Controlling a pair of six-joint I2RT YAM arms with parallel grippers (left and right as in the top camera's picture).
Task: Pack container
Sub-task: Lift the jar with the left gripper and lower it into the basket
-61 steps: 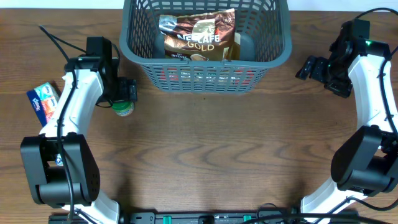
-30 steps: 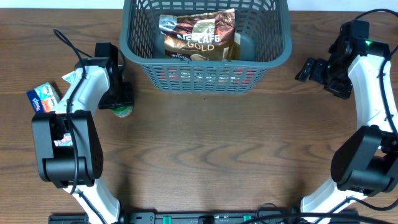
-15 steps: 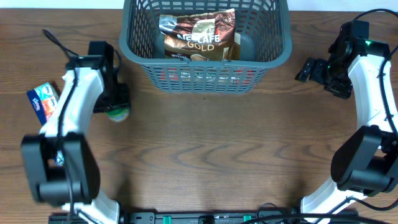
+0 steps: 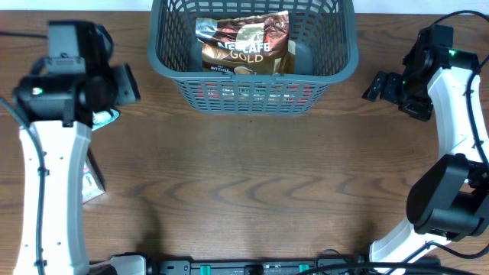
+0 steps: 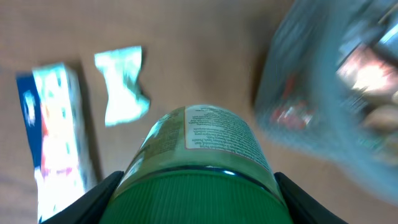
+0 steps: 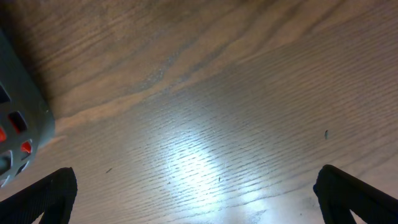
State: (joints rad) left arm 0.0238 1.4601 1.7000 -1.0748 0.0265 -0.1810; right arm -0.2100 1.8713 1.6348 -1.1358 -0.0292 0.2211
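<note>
The container is a dark grey lattice basket at the top middle of the table. It holds a Nescafe Gold bag, and red items show through its front wall. My left gripper is shut on a green-lidded jar and holds it by the lid, well above the table. In the overhead view the left gripper is left of the basket and hides the jar. My right gripper is open and empty to the right of the basket, its fingers spread over bare wood.
A blue box and a small pale green packet lie on the table below the held jar. The blurred basket is to their right. A basket corner shows in the right wrist view.
My left arm has risen high off the table with the green-lidded jar and now covers the blue box in the overhead view. The right arm has not moved.
</note>
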